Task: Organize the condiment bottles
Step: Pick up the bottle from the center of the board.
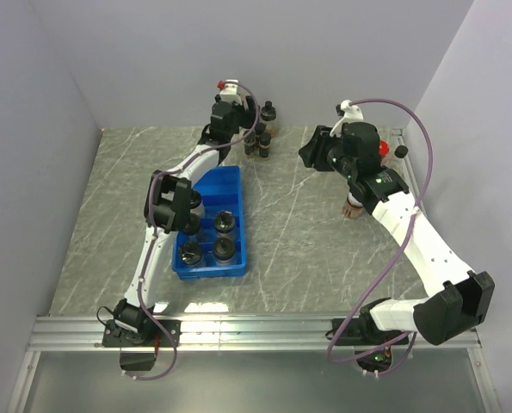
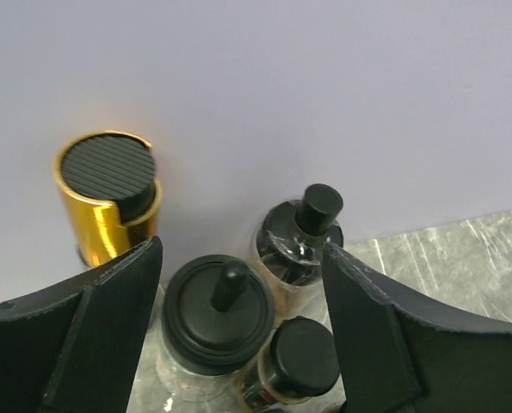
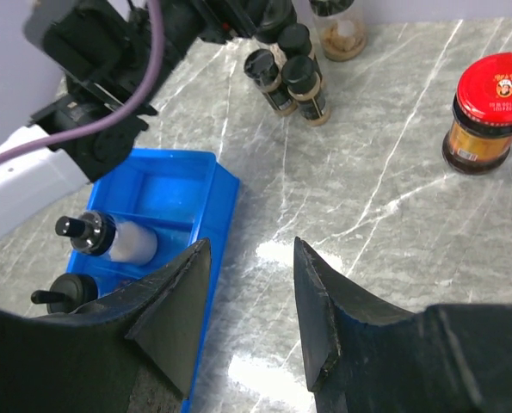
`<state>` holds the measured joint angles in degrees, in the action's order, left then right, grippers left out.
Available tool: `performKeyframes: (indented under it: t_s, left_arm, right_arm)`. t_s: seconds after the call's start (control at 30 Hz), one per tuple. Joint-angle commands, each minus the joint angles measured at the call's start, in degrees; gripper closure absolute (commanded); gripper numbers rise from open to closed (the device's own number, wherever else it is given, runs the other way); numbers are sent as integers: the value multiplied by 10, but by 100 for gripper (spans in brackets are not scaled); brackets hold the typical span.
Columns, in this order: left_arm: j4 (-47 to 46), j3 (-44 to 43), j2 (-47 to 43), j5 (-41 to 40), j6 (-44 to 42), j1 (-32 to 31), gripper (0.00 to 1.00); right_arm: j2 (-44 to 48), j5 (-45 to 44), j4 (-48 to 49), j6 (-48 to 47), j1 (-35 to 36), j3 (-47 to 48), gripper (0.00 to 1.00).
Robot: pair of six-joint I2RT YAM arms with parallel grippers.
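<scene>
Several black-capped condiment bottles [image 1: 260, 142] stand clustered by the back wall. My left gripper [image 2: 243, 258] hangs open over them. Between its fingers are a wide jar with a knobbed black lid [image 2: 219, 311] and a smaller black-capped bottle [image 2: 303, 357], and neither is gripped. A third bottle [image 2: 300, 234] stands just behind. Over bare table right of the tray, my right gripper [image 3: 251, 245] is open and holds nothing. A red-capped jar [image 3: 490, 112] stands apart at the back right. The blue tray [image 1: 223, 185] holds several black-capped bottles [image 1: 225, 223].
A gold canister with a ribbed black lid [image 2: 109, 196] stands against the wall left of the cluster. Another jar [image 1: 352, 207] sits partly under the right arm. In the right wrist view the left arm [image 3: 92, 95] reaches over the tray's far end.
</scene>
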<state>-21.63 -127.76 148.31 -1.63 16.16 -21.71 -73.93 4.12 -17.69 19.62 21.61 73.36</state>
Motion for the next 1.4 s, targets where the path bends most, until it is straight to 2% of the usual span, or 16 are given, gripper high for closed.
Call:
performKeyframes:
  t_s: [0.0,0.2,0.43,0.6,0.8,0.83,1.17,1.27,1.3,1.37]
  left_arm:
    - [-1,-38,15,-3,-6,-10,21]
    - [6,-62,31,-21,-23,-10,23]
    - [12,-75,47,-58,-38,-10,39]
    - [14,-73,50,-64,-40,-10,43]
    - [6,-66,43,-60,-41,-10,60]
    - [5,-65,41,-59,-41,-10,66]
    - [21,-42,7,-61,-42,-10,87]
    - [-12,15,-44,-67,-51,-11,97]
    - [-19,62,-60,-73,-54,-11,99]
    - [-21,97,-100,-78,-61,-11,99]
  right_arm:
    - [19,-1,23,-5,-1,-4,50]
    - [13,3,23,-5,-4,-3,50]
    - [9,5,22,-5,-9,-1,50]
    - [7,7,23,-5,-11,1,50]
    - [8,11,26,-2,-12,-4,50]
    - [8,12,26,-2,-14,-4,50]
    - [17,16,41,2,-17,-23,50]
    - [20,17,46,5,-20,-34,50]
    - [22,19,50,6,-20,-37,50]
    - [25,22,56,9,-23,-44,50]
